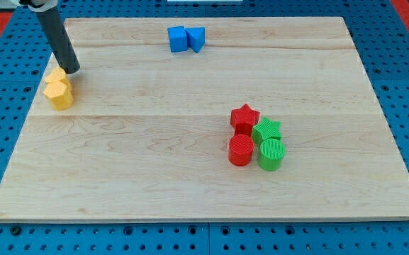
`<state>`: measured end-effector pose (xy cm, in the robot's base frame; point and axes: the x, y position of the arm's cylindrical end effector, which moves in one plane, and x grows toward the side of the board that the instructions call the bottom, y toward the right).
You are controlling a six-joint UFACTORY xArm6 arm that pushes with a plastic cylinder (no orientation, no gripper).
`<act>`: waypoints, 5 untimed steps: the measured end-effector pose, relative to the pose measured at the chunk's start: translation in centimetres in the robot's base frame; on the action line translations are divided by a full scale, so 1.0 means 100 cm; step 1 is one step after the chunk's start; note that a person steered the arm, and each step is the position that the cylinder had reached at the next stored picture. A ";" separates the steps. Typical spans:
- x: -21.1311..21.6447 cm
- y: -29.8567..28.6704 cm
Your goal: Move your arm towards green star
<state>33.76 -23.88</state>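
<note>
The green star lies right of the board's middle, in a tight cluster with a red star to its upper left, a red cylinder to its lower left and a green cylinder just below it. My tip is at the view's upper left, touching the upper edge of two yellow blocks. It is far to the left of the green star.
A blue cube and a blue triangular block sit side by side near the board's top edge. The wooden board rests on a blue pegboard surface.
</note>
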 end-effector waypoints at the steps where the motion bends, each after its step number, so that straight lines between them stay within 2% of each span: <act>1: 0.000 -0.007; 2: -0.002 0.022; 3: -0.007 0.152; 4: 0.014 0.202; 5: 0.018 0.260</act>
<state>35.59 2.10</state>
